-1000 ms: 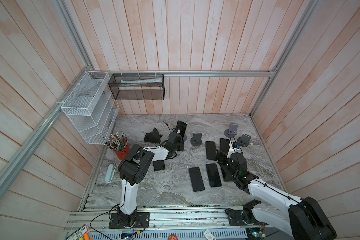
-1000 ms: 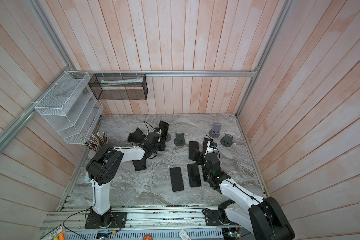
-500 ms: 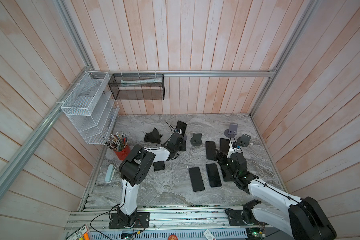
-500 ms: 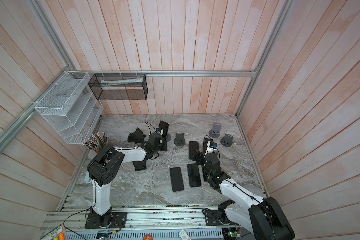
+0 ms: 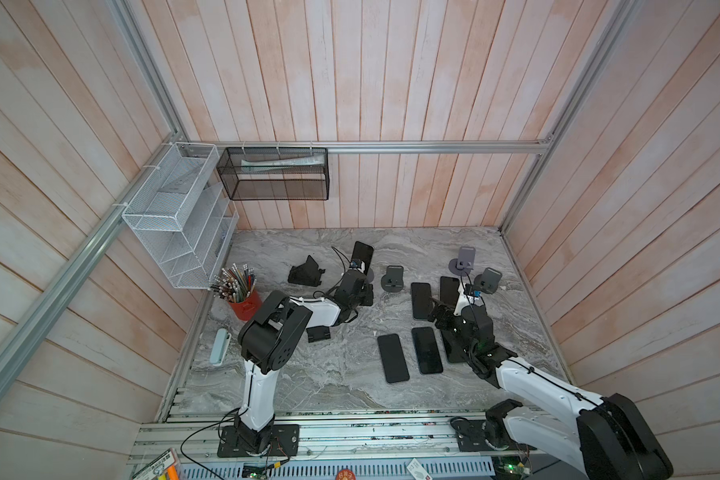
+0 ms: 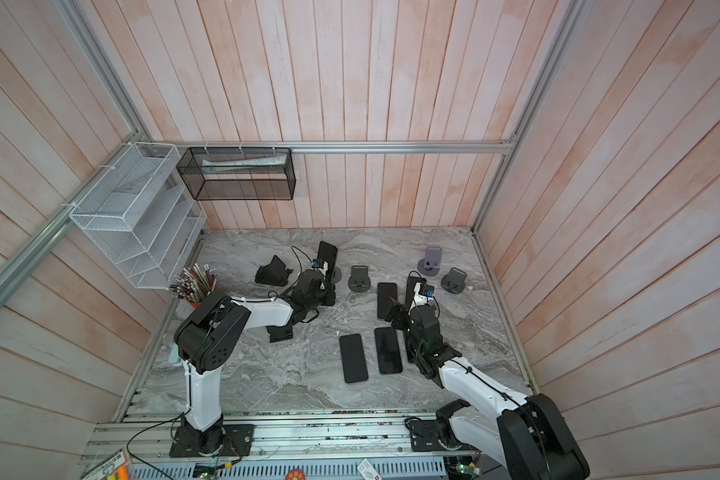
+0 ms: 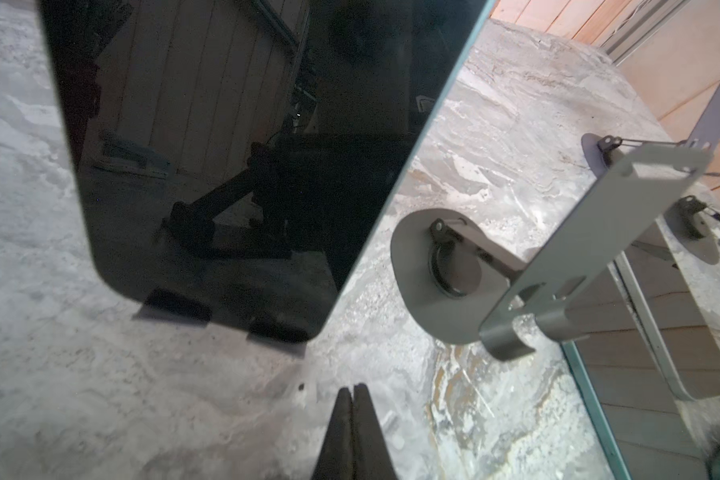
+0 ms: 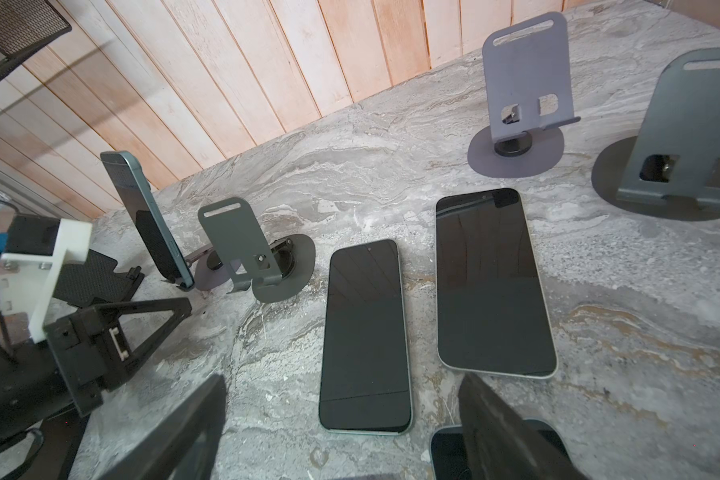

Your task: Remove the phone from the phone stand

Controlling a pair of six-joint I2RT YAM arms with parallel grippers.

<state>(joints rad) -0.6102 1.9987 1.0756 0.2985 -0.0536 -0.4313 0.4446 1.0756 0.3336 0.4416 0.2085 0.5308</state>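
The phone (image 7: 225, 145) mostly hides its stand (image 7: 175, 306); its far end is cut off.

Pale pink-washed plank walls (image 5: 391, 75) on three sides. Grey marbled tabletop (image 5: 329, 382). White wire rack (image 5: 163, 216) and black mesh basket (image 5: 275, 189) hang from aluminium rails (image 5: 433, 146). Light even, source unclear.

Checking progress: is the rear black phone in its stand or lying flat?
In it: the black glass phone leans steeply against its grey round-based stand.

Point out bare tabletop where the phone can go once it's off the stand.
Bare marble: the front strip of the table between the left arm and the flat phones; also the back strip behind the grey stands. Crowded: middle right, phones and stands close together.
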